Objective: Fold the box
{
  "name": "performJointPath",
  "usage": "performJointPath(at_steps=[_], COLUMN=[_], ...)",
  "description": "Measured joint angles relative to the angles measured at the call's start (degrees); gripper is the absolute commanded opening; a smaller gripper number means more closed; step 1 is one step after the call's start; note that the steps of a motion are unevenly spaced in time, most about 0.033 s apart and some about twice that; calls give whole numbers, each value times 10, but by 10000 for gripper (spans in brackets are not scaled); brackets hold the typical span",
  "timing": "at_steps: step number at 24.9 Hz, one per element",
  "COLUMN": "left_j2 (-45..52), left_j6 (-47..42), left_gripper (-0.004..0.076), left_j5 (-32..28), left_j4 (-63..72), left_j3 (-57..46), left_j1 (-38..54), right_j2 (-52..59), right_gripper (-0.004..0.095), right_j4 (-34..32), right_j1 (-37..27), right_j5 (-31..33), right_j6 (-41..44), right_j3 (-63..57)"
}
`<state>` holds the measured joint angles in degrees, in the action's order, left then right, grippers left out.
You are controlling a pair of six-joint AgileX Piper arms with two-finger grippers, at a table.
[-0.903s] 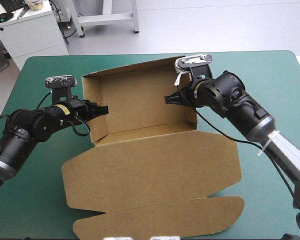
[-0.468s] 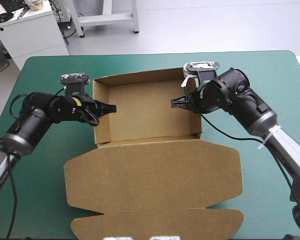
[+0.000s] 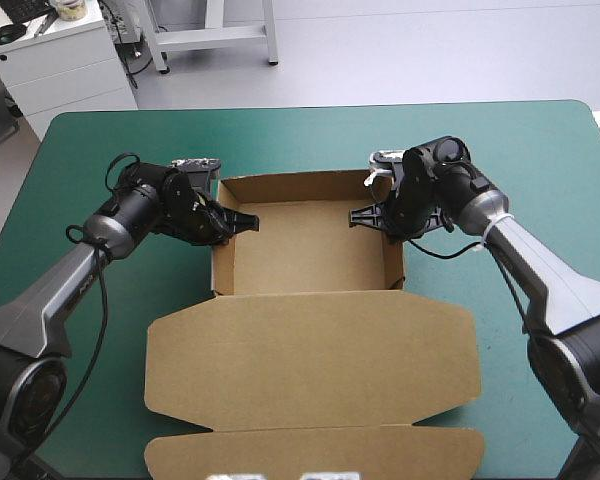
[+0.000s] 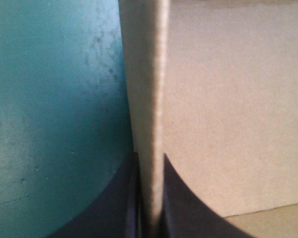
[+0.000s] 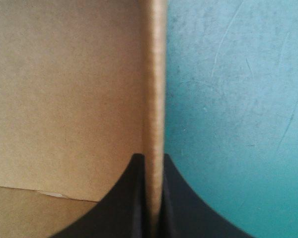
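The brown cardboard box [image 3: 310, 250] lies mid-table on the teal-green cover [image 3: 540, 150] as an open tray, its lid [image 3: 310, 350] flat toward the near edge. Its left wall is pinched by the left gripper [image 3: 246, 219], its right wall by the right gripper [image 3: 356, 214] — black fingers [image 4: 188, 213] all but closed on the board. Should one wall be pulled harder than the other, the tray could be dragged askew or a tucked wall sprung loose.

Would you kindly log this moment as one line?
box: open tray, lid flat | left gripper: shut on left wall | right gripper: shut on right wall
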<state>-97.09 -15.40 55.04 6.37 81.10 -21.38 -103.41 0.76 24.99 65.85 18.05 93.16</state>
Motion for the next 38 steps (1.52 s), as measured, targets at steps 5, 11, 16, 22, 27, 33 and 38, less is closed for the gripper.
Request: performJointPath(at_steps=[5,11,16,22,27,33,38], left_j2=[-38,-60,-61,-64,-68,-69,-66], left_j6=[-1,8,51,120,125,125,133], left_gripper=[-10,-8,174,554,552,455,6], left_j5=[19,37,43,62,87,148,159], left_j4=[-6,-6,-2,35,35,2,-8], left_j3=[30,57,57,59,110,225,281], left_j1=[0,0,0,0,0,0,0], right_j2=[-26,-34,-39,-43,-43,-43,-38], right_gripper=[-14,26,495,826,826,822,823], right_j4=[1,1,6,16,16,16,14], right_j1=[-2,-5,-5,-5,-5,-5,-5], right_j5=[-2,-4,-1,16,20,42,48], right_j6=[-5,-5,-15,-25,-25,-24,-24], right_j3=[5,8,16,41,42,109,163])
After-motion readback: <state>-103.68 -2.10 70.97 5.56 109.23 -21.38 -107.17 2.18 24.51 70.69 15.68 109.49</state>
